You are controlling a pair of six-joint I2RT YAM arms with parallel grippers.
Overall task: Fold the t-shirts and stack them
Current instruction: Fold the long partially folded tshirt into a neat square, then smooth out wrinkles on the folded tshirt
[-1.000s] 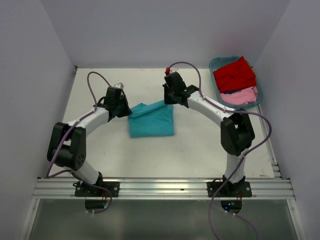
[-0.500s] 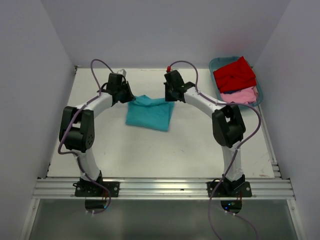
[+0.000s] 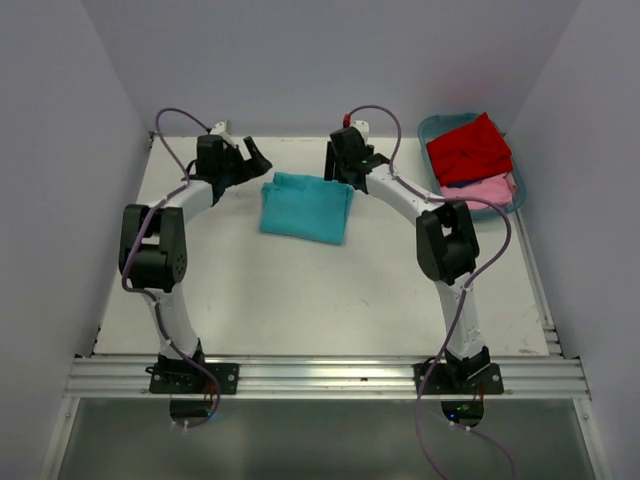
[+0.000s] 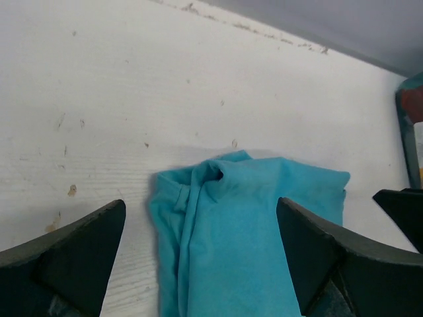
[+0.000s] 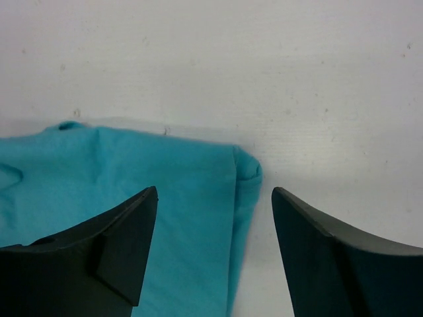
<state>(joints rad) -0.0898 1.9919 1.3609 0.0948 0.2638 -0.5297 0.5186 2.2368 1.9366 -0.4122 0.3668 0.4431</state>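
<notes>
A folded turquoise t-shirt [image 3: 305, 207] lies flat on the white table, toward the back middle. My left gripper [image 3: 252, 158] hangs open just off its far left corner, holding nothing; in the left wrist view the turquoise t-shirt [image 4: 244, 231] lies between and beyond the spread fingers [image 4: 66, 257]. My right gripper [image 3: 340, 170] is open over the far right corner, and the right wrist view shows that corner of the turquoise t-shirt [image 5: 185, 218] under the gap. A red t-shirt [image 3: 468, 148] and a pale pink t-shirt [image 3: 485, 192] lie in the tub.
A teal plastic tub [image 3: 432, 128] stands at the back right corner of the table [image 3: 300, 300], and its edge [image 4: 404, 132] shows at the right of the left wrist view. The back wall is close behind both grippers.
Both grippers carried the turquoise t-shirt's far edge toward the back, then opened and let it go. The shirt now lies flat, further back than before.
</notes>
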